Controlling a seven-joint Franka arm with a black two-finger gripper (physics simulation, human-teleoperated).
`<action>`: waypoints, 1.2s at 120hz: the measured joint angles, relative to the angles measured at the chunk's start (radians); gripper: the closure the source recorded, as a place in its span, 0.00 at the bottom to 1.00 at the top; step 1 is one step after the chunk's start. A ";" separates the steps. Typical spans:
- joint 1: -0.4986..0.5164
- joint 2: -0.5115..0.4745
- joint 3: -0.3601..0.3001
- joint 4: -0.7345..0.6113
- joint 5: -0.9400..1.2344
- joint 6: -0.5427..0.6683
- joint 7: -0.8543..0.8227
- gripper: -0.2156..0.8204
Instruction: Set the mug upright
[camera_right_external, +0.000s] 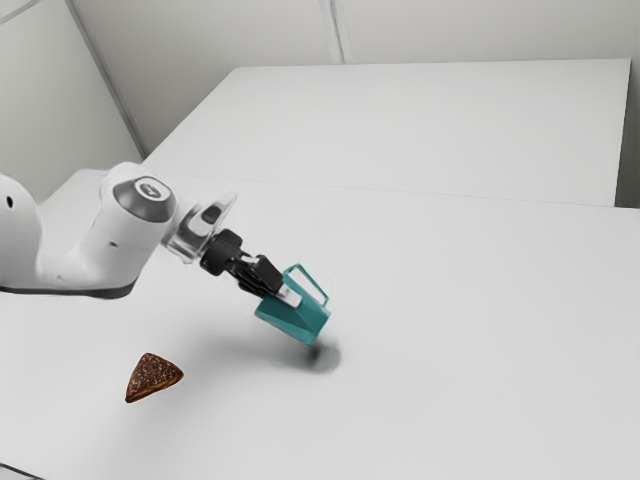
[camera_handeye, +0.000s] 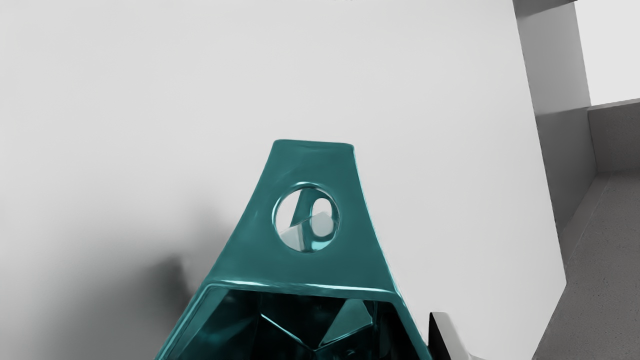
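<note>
my claw (camera_right_external: 286, 295) is closed on the teal, glossy, flat-sided mug (camera_right_external: 295, 319), one finger (camera_handeye: 446, 336) lying along the outside of its wall in the wrist view. the mug is tilted, its open mouth toward my hand and its base facing down and toward the exterior view's right. its handle (camera_right_external: 315, 283) is on the upper side; up close, i see it as a tapering slab with a round hole. the mug's low corner hangs just over a dark shadow (camera_right_external: 318, 355), and whether that corner touches i cannot tell.

so i judge the step in hand to be the turning: the mug is in my grip but not upright. the next move calls for swinging my wrist until the mouth faces straight up, then easing the base down flat before i let go. if i open while it leans, it could well tip over, and a low corner could catch and twist it in my grip.

beneath the mug is a broad, smooth white tabletop (camera_right_external: 450, 400). on it, well apart from the mug toward the exterior view's left and nearer that camera, lies a brown, speckled, triangular piece that looks like cake (camera_right_external: 153, 377). beyond the mug is a plain white slab (camera_right_external: 430, 125), with a pale wall (camera_right_external: 230, 30) behind it. past the tabletop's edge, the wrist view catches rough grey flooring (camera_handeye: 597, 280).
</note>
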 joint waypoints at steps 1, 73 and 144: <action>-0.001 -0.001 0.000 0.007 0.013 0.000 -0.002 0.94; 0.056 0.096 -0.028 0.305 0.808 0.006 -0.290 0.95; 0.008 0.201 -0.041 0.213 0.887 0.217 -0.476 0.95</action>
